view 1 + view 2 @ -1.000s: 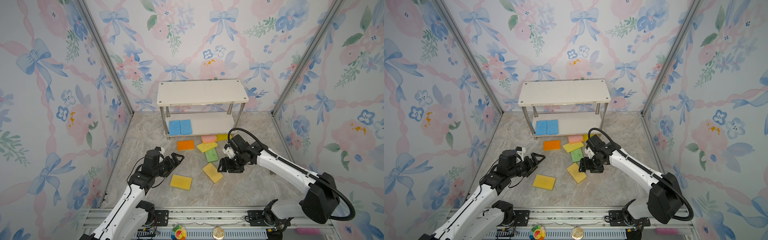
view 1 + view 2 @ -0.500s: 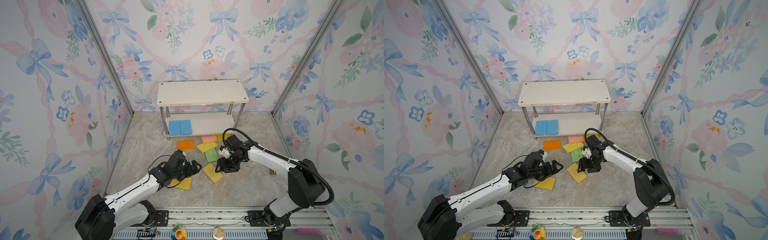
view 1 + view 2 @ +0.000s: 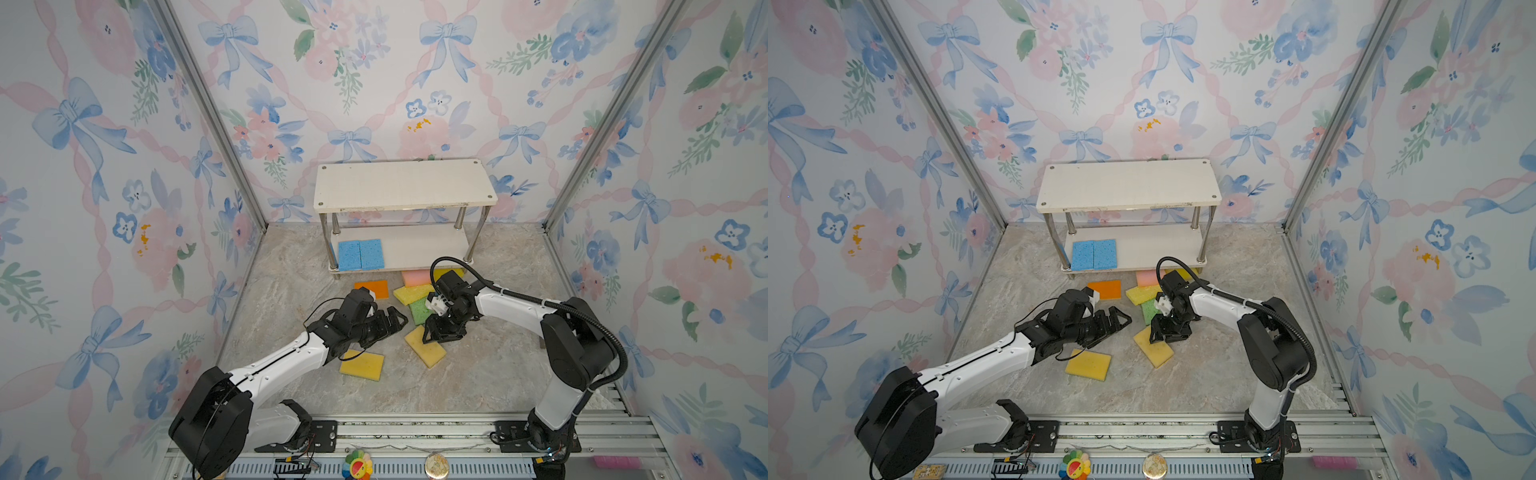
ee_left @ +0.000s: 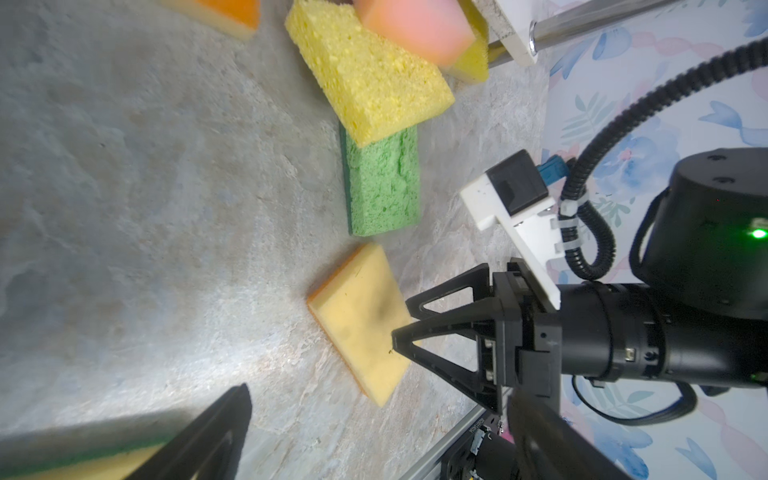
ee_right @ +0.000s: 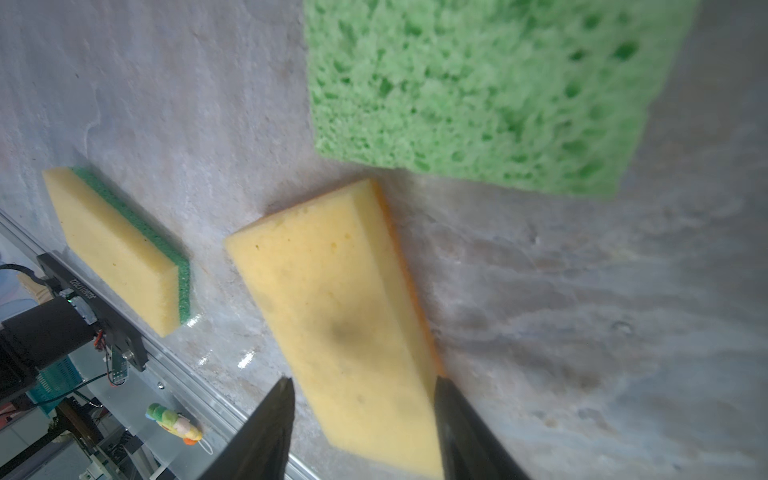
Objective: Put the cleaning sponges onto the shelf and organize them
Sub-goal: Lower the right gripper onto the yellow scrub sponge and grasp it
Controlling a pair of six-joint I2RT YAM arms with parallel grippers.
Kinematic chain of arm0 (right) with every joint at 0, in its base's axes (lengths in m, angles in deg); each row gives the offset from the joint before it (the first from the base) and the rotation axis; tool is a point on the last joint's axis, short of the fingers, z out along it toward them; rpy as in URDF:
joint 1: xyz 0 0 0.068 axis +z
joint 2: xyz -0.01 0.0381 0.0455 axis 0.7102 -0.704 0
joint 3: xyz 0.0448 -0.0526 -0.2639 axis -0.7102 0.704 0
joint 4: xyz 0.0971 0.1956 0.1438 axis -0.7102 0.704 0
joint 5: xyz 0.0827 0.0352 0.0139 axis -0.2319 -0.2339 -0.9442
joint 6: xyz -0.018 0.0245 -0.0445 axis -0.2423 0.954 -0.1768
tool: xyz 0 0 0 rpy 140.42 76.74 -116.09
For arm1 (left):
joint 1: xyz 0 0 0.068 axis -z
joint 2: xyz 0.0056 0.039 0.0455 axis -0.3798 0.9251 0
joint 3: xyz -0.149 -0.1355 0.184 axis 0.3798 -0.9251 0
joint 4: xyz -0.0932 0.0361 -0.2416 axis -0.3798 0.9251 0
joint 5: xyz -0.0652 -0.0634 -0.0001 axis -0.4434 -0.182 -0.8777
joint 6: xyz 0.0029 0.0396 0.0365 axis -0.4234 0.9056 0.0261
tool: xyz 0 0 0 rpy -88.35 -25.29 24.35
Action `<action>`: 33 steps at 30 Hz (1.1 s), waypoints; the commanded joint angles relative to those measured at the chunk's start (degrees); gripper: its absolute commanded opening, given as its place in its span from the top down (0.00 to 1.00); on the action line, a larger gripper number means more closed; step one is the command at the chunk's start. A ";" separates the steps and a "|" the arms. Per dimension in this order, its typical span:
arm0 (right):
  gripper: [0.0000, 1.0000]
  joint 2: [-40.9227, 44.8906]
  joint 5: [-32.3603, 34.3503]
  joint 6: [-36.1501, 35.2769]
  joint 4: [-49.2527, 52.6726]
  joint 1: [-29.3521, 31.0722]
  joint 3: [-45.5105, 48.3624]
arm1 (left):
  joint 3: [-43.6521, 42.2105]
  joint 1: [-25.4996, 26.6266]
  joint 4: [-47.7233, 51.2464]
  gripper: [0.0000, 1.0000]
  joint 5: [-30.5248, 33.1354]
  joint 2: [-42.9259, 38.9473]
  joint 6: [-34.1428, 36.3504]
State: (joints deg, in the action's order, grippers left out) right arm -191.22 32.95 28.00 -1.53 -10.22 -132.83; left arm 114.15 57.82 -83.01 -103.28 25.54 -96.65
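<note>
Nearest the rail, a yellow sponge with a green scouring layer (image 3: pixel 361 364) lies flat on the marbled bench (image 3: pixel 478 374). The left gripper (image 3: pixel 392 322) hangs just beyond it, jaws spread wide and empty, apparently lining up a pickup of its own. Beside it the right gripper (image 3: pixel 436 336) points down over a tan-yellow sponge with an orange backing (image 5: pixel 332 311), one finger at each long edge, since the narrow way across is what the jaws can span; whether they have pinched it cannot be told. Behind, a green sponge (image 3: pixel 419 311) lies partly under a yellow sponge (image 3: pixel 413 293), with an orange sponge (image 3: pixel 372 288) and a pink sponge (image 3: pixel 415 276) crowded at the foot of the shelf (image 3: pixel 405 187). Two blue sponges (image 3: pixel 360 254) sit side by side at the left end of its lower board, likely the start of a row; the top board is bare.
</note>
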 commanded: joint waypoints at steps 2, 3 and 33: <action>0.52 -2.49 2.25 0.62 -0.58 1.28 -2.20 | -1.93 -3.28 -0.44 0.02 -2.87 -2.58 2.65; 0.53 -2.78 2.25 0.89 -0.77 1.32 -2.16 | -2.39 -3.58 -0.44 0.02 -2.53 -3.10 2.77; 0.99 7.11 1.01 6.16 0.22 -2.06 0.59 | -4.05 -2.60 -15.68 0.02 -3.52 2.88 -1.00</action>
State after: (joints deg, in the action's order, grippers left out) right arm -186.59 35.71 34.73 -3.58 -10.55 -131.02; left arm 109.75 54.72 -94.75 -105.89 27.74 -96.34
